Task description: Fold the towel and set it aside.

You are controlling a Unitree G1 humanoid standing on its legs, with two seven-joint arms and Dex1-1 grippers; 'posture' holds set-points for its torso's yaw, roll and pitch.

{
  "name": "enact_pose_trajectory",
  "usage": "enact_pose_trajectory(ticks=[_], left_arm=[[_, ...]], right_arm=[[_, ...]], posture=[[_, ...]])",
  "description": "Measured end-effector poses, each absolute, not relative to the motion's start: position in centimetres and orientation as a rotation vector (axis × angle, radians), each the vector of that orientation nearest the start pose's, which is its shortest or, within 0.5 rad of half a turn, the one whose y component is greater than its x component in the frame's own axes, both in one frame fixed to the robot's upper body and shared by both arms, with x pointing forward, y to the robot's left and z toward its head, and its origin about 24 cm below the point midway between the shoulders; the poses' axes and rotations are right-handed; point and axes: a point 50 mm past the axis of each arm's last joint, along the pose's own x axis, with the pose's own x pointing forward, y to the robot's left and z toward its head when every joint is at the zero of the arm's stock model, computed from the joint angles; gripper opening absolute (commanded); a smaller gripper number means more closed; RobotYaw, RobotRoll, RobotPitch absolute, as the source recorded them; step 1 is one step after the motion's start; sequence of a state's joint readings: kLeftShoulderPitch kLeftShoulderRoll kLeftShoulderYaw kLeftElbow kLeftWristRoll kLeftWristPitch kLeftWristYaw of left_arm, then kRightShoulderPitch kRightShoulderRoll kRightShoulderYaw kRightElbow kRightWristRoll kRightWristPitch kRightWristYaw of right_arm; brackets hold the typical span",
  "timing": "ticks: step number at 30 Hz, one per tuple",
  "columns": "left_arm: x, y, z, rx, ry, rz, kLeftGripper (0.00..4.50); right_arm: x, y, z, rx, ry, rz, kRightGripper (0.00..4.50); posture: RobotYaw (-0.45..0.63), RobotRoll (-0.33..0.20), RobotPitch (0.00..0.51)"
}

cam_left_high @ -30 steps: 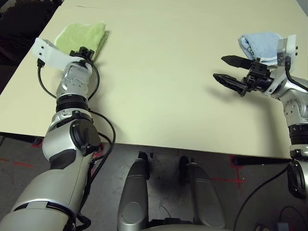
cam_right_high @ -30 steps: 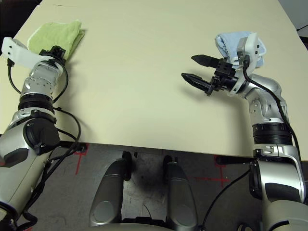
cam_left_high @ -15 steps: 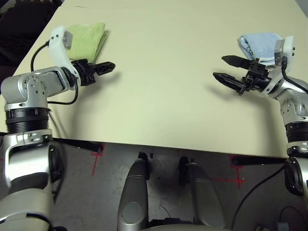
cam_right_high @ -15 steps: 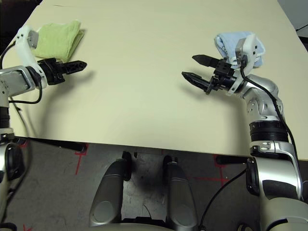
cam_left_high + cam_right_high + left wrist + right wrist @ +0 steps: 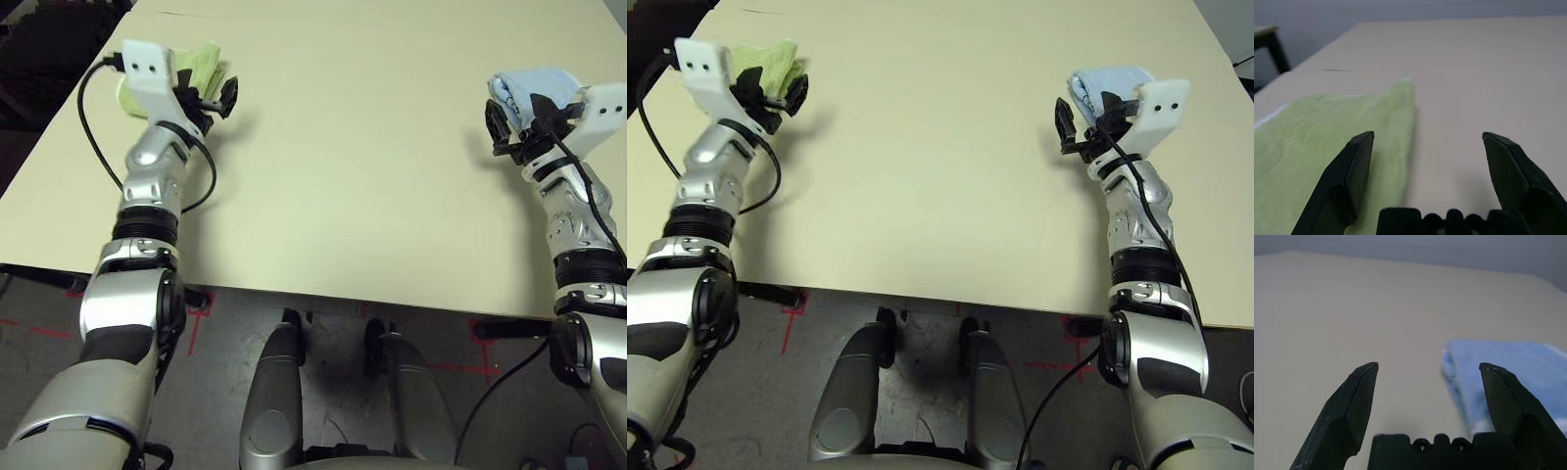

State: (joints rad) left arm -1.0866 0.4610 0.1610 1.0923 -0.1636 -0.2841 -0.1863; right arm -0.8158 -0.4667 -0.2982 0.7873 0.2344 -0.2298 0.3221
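The towel (image 5: 203, 59) lies folded, light green, at the far left of the cream table (image 5: 343, 157); my left wrist's white mount covers part of it. My left gripper (image 5: 221, 98) hovers at the towel's near right corner, open and empty. In the left wrist view its fingers (image 5: 1349, 171) spread wide, one over the towel (image 5: 1317, 147) and the other over bare table. My right gripper (image 5: 1066, 122) is open at the far right and holds nothing.
A smaller light blue folded towel (image 5: 534, 83) lies at the far right, just beyond my right gripper; in the right wrist view the blue towel (image 5: 1518, 372) sits past one finger. The table's near edge (image 5: 323, 299) runs across the front.
My left gripper opened off the green towel, swung back to the right, then returned to its near right corner. My right gripper turned from pointing left to pointing away toward the blue towel.
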Motion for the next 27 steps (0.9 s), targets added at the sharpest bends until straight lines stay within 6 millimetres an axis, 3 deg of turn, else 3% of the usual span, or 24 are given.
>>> enact_pose_trajectory(ticks=[9, 18, 27], left_arm=[[40.4, 24.9, 21.2, 0.151, -0.36, 0.115, 4.48], [40.4, 24.6, 21.0, 0.144, -0.34, -0.026, 4.48], [39.9, 26.0, 21.7, 0.17, -0.35, -0.026, 4.48]], right_arm=[[37.3, -27.5, 18.9, -0.078, -0.439, -0.141, 4.5], [37.5, -26.7, 17.9, -0.075, -0.419, -0.078, 4.5], [37.1, -27.0, 17.7, -0.065, -0.422, -0.095, 4.5]], posture=[[0.0, 0.0, 0.273], [-0.02, 0.0, 0.271], [-0.02, 0.0, 0.273]])
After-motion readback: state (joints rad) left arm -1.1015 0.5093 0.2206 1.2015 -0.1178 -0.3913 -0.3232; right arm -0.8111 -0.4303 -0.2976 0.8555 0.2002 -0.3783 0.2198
